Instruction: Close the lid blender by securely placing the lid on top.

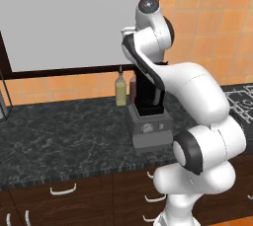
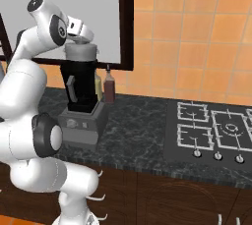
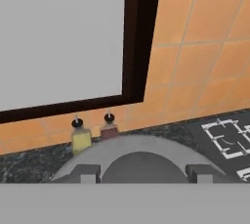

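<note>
The blender (image 2: 81,85) is a tall black jar with a side handle on a grey boxy base (image 1: 150,129) with a dial, standing on the dark counter. The light-grey round lid (image 2: 81,52) rests on the jar's top and looks level. My gripper (image 2: 81,41) comes down on it from above. In the hand view the lid (image 3: 141,148) spreads across the bottom, and my gripper (image 3: 142,173) has its fingertips (image 3: 86,173) pressed against both sides of the raised centre knob, shut on it. In the left base view my own arm hides the jar's top.
A yellowish bottle (image 1: 120,89) and a reddish bottle (image 2: 109,89) stand against the tiled wall just behind the blender. A dark-framed window (image 3: 141,37) rises behind them. A gas hob (image 2: 211,130) lies to the right. Drawers run under the counter's front edge.
</note>
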